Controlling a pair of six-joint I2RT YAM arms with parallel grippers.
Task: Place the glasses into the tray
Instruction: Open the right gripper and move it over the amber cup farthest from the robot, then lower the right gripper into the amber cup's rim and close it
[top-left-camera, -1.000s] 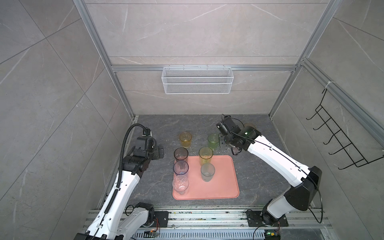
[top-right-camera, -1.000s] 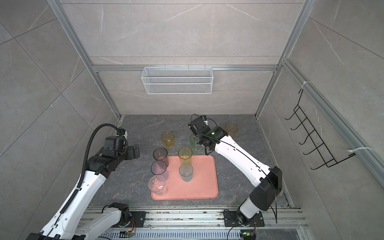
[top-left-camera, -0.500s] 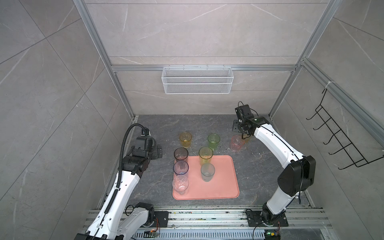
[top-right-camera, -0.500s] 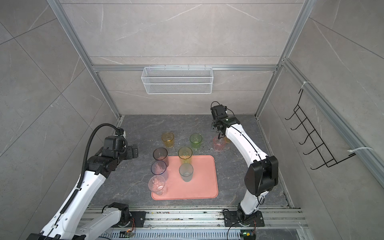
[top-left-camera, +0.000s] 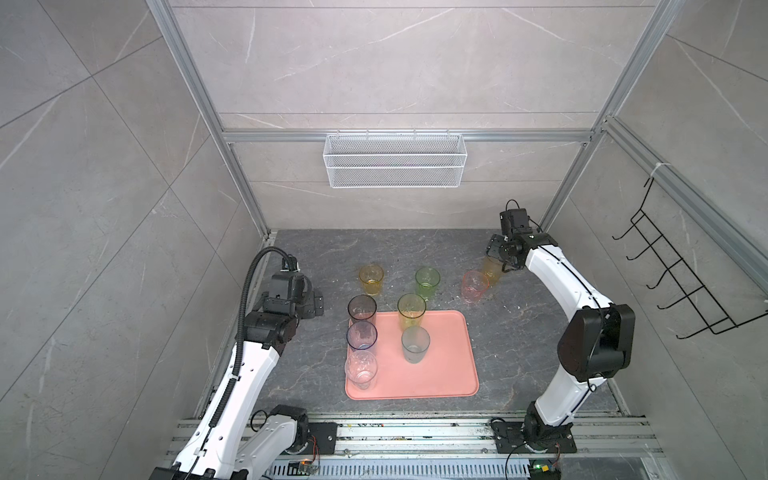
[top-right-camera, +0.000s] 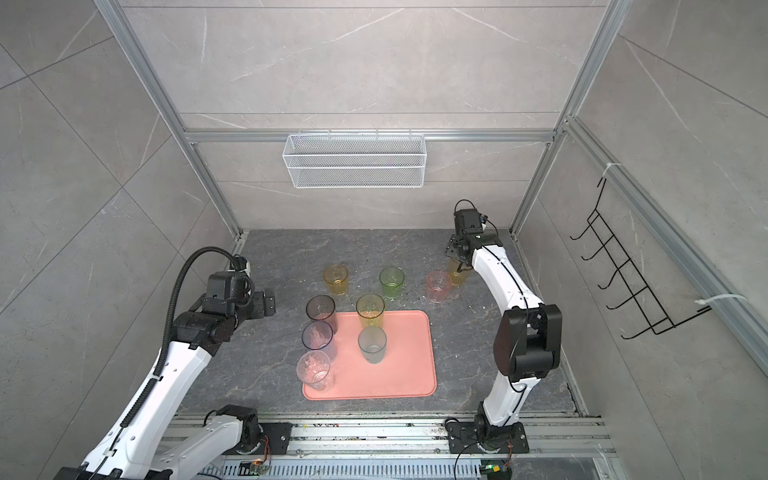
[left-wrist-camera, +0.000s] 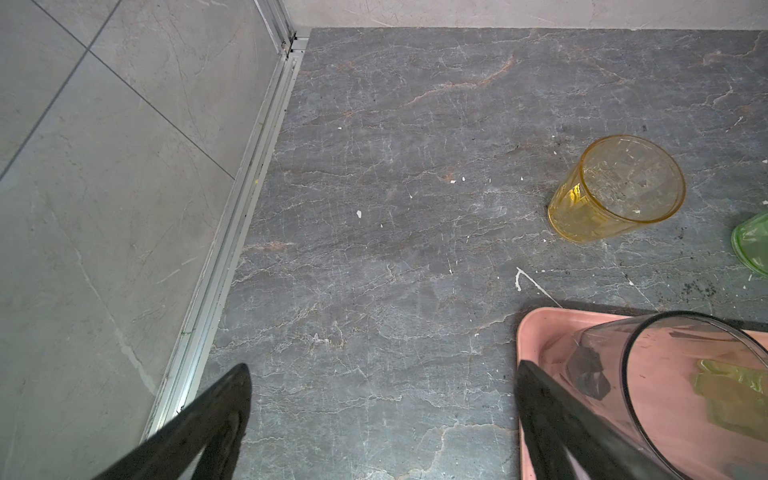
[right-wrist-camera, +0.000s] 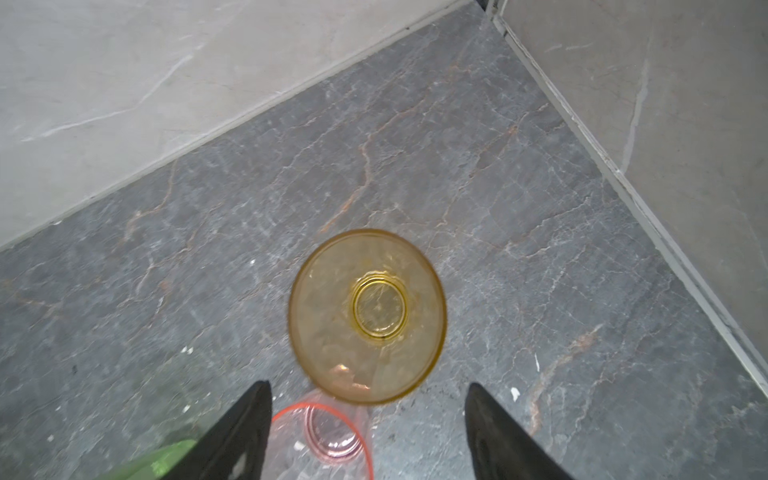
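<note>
The tray lies on the grey table, near the front and in the middle. Five glasses stand upright in it. The smoky glass is in the far left corner. The blue glass and then the clear glass stand nearer, along the left edge. The yellow-green glass is at the far edge, and the teal glass is just on the near side of it.

Four more glasses stand on the table beyond the far edge of the tray. From left to right they are the orange glass, the green glass, the pink glass and the amber glass. The amber glass is the farthest one and is just beside the pink glass. I cannot tell if these two touch.

The right gripper hangs over the amber glass. Its fingers are spread wider than the rim and they pinch nothing.

The left gripper is over the bare table, to the left of the tray and close to the smoky glass. Its fingers are spread wide and it is empty.
</note>
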